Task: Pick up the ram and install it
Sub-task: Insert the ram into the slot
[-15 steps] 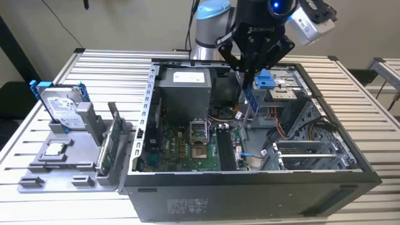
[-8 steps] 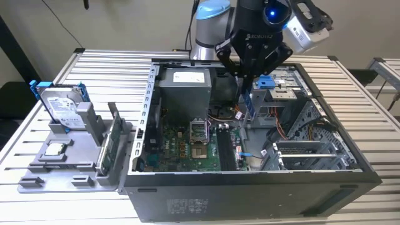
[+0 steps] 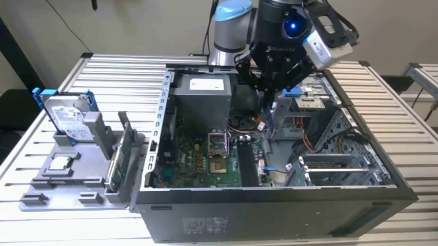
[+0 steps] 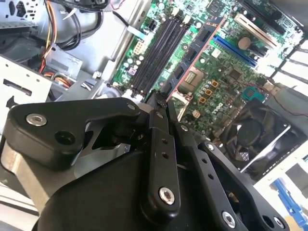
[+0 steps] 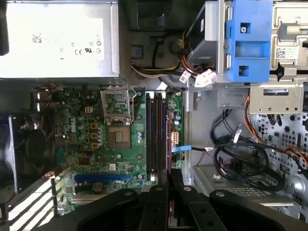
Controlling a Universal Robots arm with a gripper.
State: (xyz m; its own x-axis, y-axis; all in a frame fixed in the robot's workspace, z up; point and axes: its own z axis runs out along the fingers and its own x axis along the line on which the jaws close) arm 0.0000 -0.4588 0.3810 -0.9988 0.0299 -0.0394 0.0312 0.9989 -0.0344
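Ribbed metal table [image 3: 102,77] bears an open computer case [image 3: 274,205]; black tool [image 3: 272,91] pinches the thin ram [image 3: 274,120] above the slots [image 5: 156,134].

Colours here: green motherboard [image 5: 96,139] with black RAM slots [image 5: 156,134] and one blue expansion slot [image 5: 103,177], plain grey power supply [image 5: 57,38] carrying a white label. Drive caddy [image 5: 248,41] is bright blue. Gripper [image 3: 274,84] is all black, arm joint cap [image 3: 233,10] light blue. Case [image 3: 274,218] dark grey, slatted table [image 3: 110,77] silver-white.
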